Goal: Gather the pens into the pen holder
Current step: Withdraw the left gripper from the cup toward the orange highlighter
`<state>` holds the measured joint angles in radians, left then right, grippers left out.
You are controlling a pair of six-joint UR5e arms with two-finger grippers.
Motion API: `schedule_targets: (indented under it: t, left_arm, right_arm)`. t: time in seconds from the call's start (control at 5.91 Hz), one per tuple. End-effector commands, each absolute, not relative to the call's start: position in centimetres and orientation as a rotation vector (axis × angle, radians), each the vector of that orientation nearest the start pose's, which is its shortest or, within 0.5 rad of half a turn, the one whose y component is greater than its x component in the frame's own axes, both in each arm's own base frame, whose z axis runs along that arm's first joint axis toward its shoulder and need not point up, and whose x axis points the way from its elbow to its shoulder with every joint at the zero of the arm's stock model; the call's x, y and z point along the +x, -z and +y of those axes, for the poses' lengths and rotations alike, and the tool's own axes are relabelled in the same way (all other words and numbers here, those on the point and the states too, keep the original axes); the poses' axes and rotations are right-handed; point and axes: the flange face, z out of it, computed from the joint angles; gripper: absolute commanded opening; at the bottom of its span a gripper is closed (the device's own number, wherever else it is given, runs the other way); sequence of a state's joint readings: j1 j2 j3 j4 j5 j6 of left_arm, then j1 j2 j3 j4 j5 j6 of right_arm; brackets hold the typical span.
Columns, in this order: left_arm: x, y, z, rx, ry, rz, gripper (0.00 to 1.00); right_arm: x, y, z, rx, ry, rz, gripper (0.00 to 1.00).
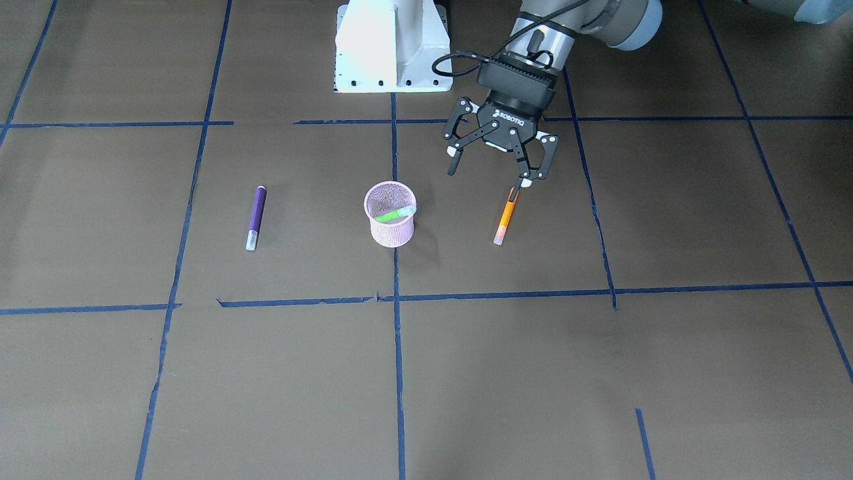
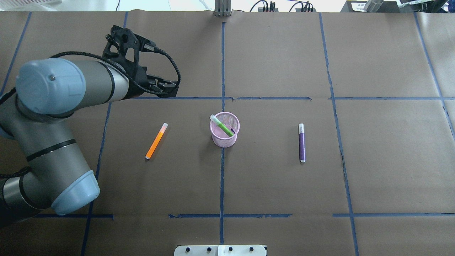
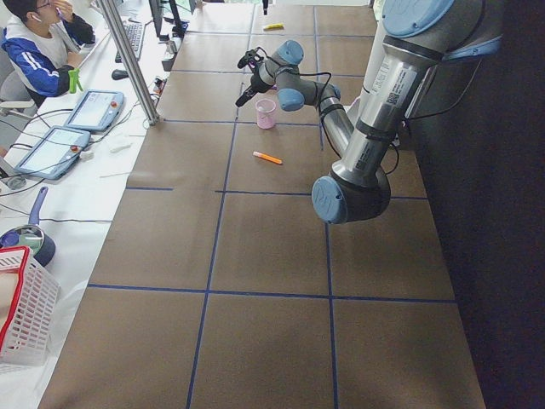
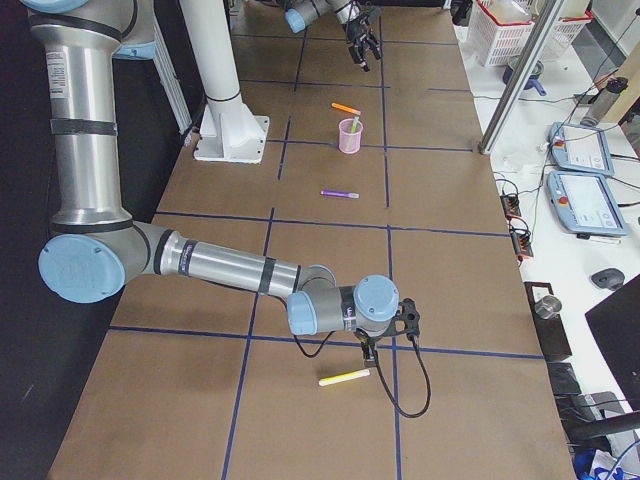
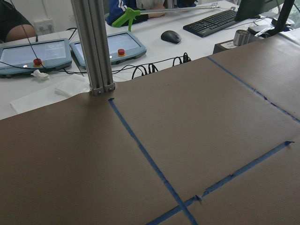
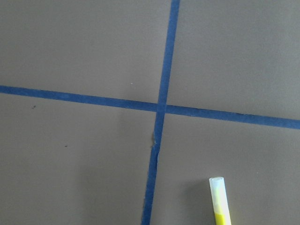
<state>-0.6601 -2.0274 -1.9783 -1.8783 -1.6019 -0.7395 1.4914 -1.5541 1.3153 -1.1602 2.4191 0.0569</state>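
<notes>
The pink mesh pen holder [image 1: 392,233] stands upright mid-table, also in the overhead view [image 2: 224,141]. The green pen [image 1: 394,214] leans inside it. The orange pen [image 1: 506,215] lies flat on the robot's left of the holder [image 2: 156,140]. The purple pen [image 1: 255,218] lies flat on its right [image 2: 301,142]. My left gripper [image 1: 492,175] is open and empty, raised above the table beyond the orange pen's far end. My right gripper [image 4: 395,335] shows only in the exterior right view, low over the table far from the holder; it is open.
A yellow pen [image 4: 344,377] lies flat by my right gripper; its pale cap end shows in the right wrist view [image 6: 220,201]. Blue tape lines cross the brown table. The robot's white base [image 1: 392,47] stands behind the holder. Operator desks run along the table's far edge.
</notes>
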Motion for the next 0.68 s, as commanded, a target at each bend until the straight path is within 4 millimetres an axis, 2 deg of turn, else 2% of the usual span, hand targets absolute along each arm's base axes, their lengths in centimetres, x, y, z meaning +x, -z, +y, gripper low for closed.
schedule_targets:
  t: [0.0, 0.34, 0.51]
  left_arm:
    - [35.5, -21.6, -46.9, 0.635, -0.187, 0.858, 1.00]
    - [35.0, -22.4, -47.3, 0.561, -0.223, 0.866, 1.00]
    - [34.8, -22.6, -47.4, 0.584, -0.281, 0.840, 1.00]
  right_arm:
    - [1.4, -74.5, -50.1, 0.109, 0.114, -0.818, 1.00]
    - [0.8, -76.1, -49.5, 0.094, 0.148, -0.795, 1.00]
    - [0.3, -76.7, -49.4, 0.094, 0.188, -0.778, 1.00]
